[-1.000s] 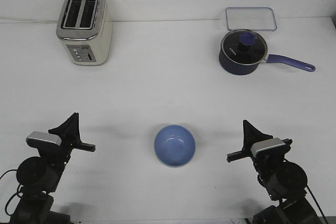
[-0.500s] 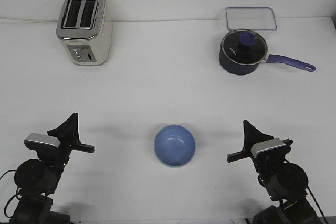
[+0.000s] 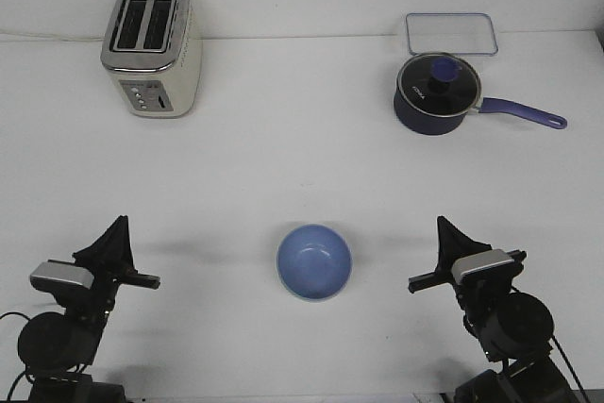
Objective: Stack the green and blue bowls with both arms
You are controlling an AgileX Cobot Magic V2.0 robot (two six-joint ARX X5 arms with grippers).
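One blue bowl (image 3: 314,261) sits upright on the table (image 3: 302,167), between left gripper (image 3: 109,257) and right gripper (image 3: 444,257), nearer the right; neither holds anything, jaw opening unreadable. Green bowl not discernible.

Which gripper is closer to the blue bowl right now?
The right gripper is nearer, just off the right side of the blue bowl. The left gripper sits farther off, toward the left edge of the table.

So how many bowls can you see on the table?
1 clearly: a blue bowl near the front middle, between the two arms. No other rim peeks out beneath it, but a green bowl may be hidden underneath, already stacked.
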